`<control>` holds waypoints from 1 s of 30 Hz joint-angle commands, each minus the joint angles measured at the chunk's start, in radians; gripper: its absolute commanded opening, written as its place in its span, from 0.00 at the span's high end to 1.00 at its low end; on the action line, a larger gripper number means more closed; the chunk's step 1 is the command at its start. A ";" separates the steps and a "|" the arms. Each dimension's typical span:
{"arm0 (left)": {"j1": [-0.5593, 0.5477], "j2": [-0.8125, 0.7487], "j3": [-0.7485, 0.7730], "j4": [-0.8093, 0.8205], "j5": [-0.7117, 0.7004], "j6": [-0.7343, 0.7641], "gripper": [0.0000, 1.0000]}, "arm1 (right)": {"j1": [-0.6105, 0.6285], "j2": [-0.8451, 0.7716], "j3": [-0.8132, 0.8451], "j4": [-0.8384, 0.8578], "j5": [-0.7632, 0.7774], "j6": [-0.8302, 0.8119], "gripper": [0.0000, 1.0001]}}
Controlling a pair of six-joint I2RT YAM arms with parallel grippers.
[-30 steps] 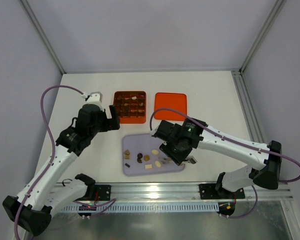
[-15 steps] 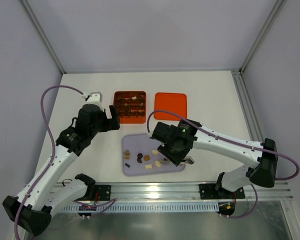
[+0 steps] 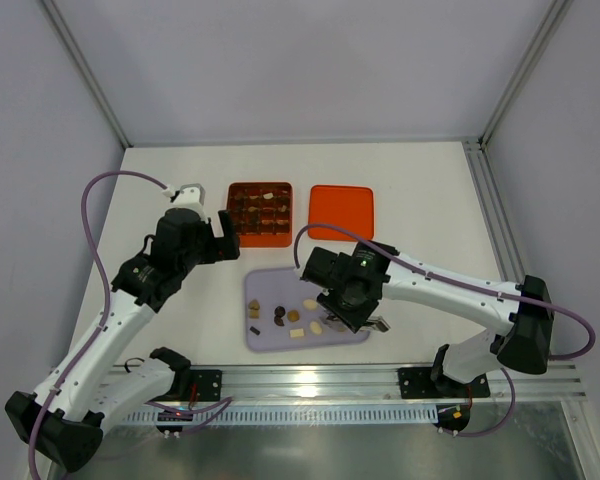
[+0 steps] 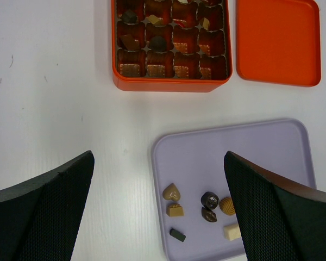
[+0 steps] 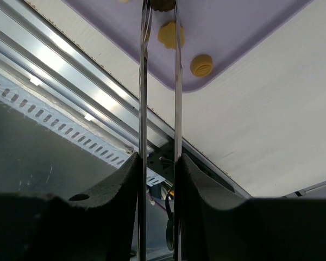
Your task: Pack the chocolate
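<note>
My left pincer (image 4: 158,157) hangs wide open over the table, nothing in it. My right pincer (image 5: 157,163) is clamped on thin metal tweezers (image 5: 177,109), their tips either side of a brown piece (image 5: 163,4) on the lilac tray (image 4: 233,141). The other chocolate (image 4: 209,200) sits loose on that tray or in the orange box (image 4: 171,85).

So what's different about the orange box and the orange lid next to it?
The orange box is split into little square pockets, and some hold chocolates; the orange lid is smooth and plain, with nothing on it. The box sits to the left and the lid to the right, with a gap between them. Both are orange, square with rounded corners, and lie flat on the white table.
</note>
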 commanded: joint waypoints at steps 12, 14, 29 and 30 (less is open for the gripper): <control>0.007 -0.020 -0.003 0.031 0.003 0.002 0.00 | -0.059 -0.020 0.088 -0.011 0.035 0.044 0.70; 0.007 -0.020 -0.003 0.031 0.004 0.002 0.00 | -0.078 -0.023 0.119 -0.011 0.044 0.050 0.70; 0.007 -0.031 -0.003 0.031 0.010 0.002 0.00 | -0.218 0.239 0.510 0.199 0.075 0.024 0.70; 0.007 -0.033 -0.003 0.031 0.012 0.000 0.00 | -0.227 0.263 0.549 0.211 0.072 0.016 0.71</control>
